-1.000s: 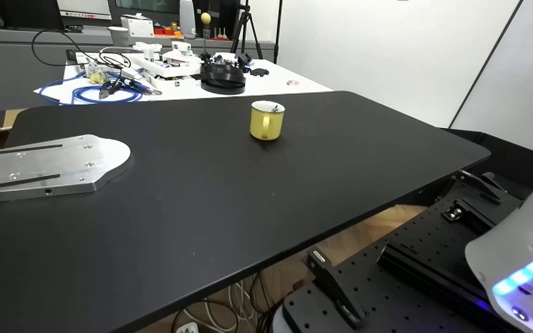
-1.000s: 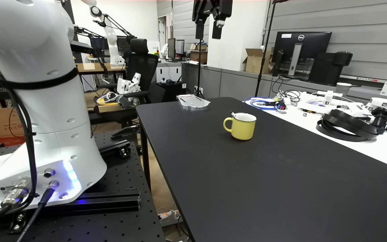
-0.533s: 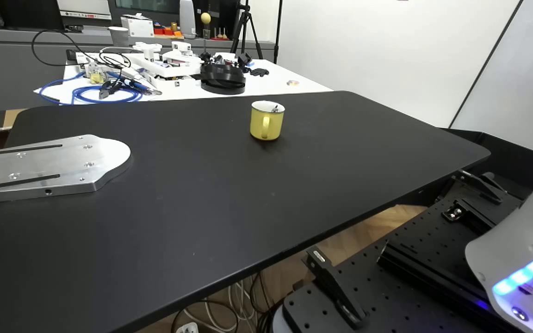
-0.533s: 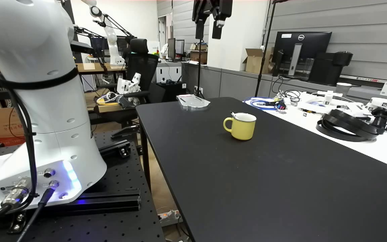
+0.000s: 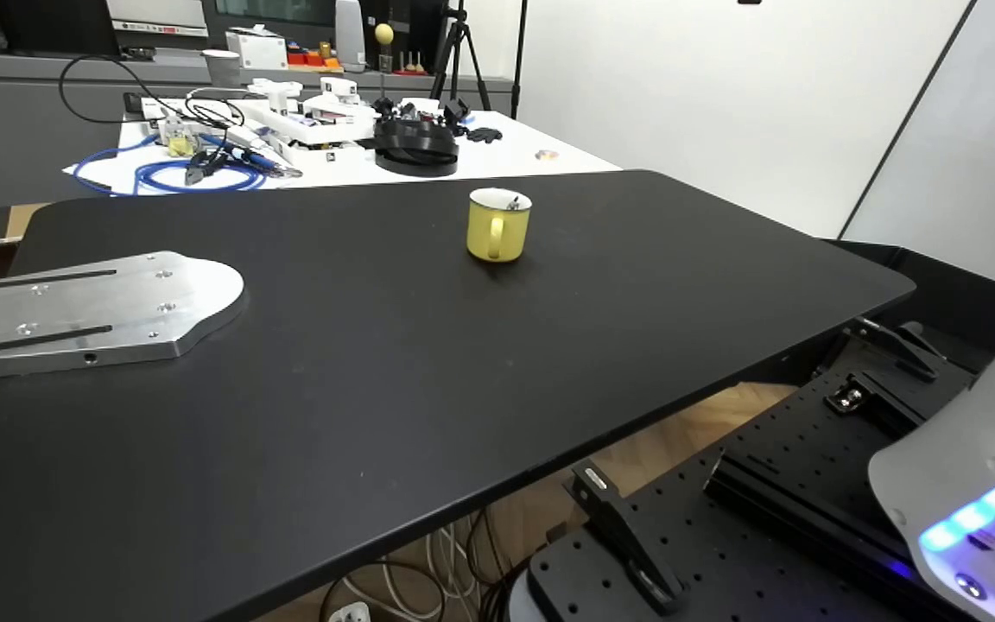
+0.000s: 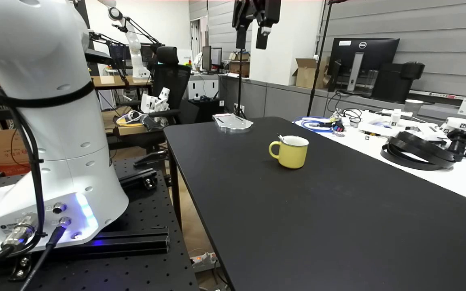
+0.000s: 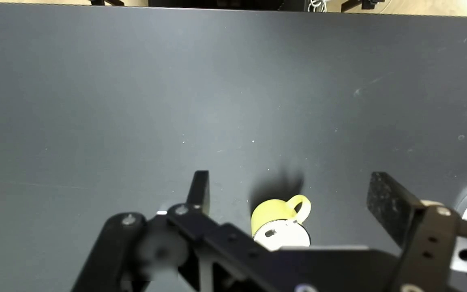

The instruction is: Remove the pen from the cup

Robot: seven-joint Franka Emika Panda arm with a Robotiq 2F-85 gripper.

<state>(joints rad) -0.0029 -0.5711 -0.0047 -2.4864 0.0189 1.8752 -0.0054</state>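
Inside a squat yellow cup [image 6: 293, 154], a thin whitish pen [image 6: 281, 138] is leaning, its tip poking above the left rim in an exterior view. It is probably going to feel light, stiff and smooth enough to slip, that short tip offering the best hold. High above the flat black worktop [image 6: 310, 210], the black two-fingered pincer [image 6: 251, 43] is hanging spread, gripping nothing.

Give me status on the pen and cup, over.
Gripper high, jaws open. Pen in cup, end poking out. Metal plate apart from cup, likely no obstacle.
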